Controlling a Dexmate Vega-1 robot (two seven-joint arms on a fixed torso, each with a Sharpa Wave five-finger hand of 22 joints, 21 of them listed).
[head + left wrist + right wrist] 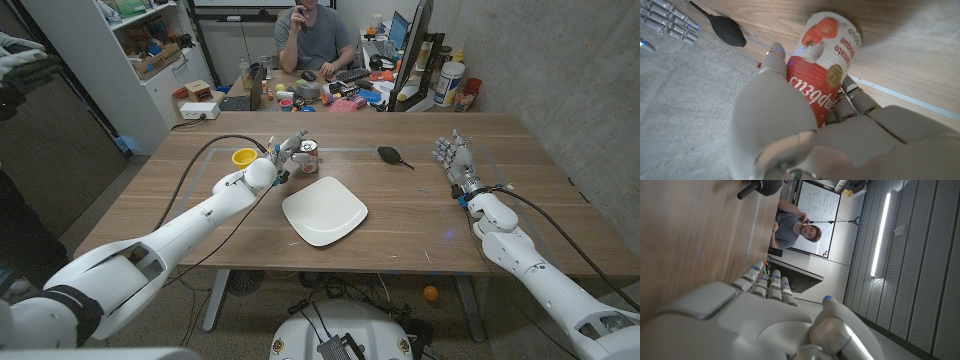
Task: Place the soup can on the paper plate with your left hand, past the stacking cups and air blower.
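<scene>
The red-and-white tomato soup can (309, 158) stands upright at the table's far middle, just behind the white paper plate (324, 210). My left hand (283, 156) is closing around it from the left. In the left wrist view the thumb (774, 95) and fingers (856, 100) close around the soup can (822, 67), whose end is at the wood. A yellow stacking cup (243, 157) sits just left of that hand. The black air blower (391, 155) lies right of the can. My right hand (455, 160) stands at the right with fingers apart, holding nothing.
A person sits behind the table's far edge (312, 40) at a cluttered desk. Black cables (200, 165) run over the table along the left arm. The air blower (725, 30) and the right hand (665, 20) show in the left wrist view.
</scene>
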